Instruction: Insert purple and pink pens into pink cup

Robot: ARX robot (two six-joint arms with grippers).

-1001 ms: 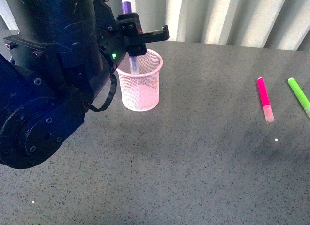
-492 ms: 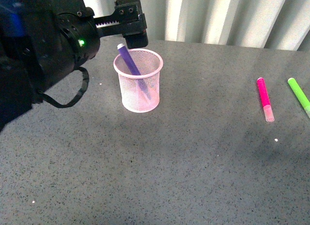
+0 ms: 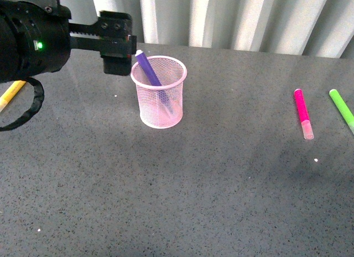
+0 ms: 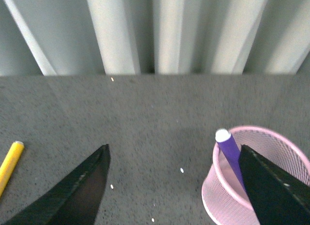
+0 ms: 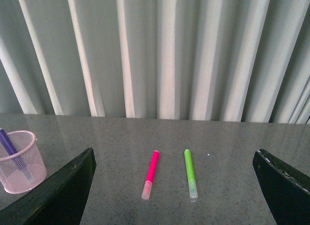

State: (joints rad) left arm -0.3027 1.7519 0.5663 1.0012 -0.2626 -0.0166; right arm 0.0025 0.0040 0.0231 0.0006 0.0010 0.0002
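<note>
The pale pink mesh cup (image 3: 166,110) stands at the back left of the grey table. The purple pen (image 3: 145,66) stands inside it, leaning left against the rim, with nothing holding it. My left gripper (image 3: 113,47) is open and empty, just left of the cup and above rim height. In the left wrist view (image 4: 173,152) the cup (image 4: 218,196) and the purple pen (image 4: 227,150) sit by one jaw. The pink pen (image 3: 302,110) lies flat at the right. My right gripper (image 5: 174,152) is open and empty, well back from the pink pen (image 5: 151,172). It is out of the front view.
A lime-green marker (image 3: 342,109) lies just right of the pink pen, also in the right wrist view (image 5: 189,169). A yellow marker (image 3: 11,94) lies at the far left under my left arm. A pleated curtain stands behind the table's back edge.
My left gripper has let go of the purple pen, which dropped into the cup and now leans there. The gripper has moved left, away from the cup.
</note>
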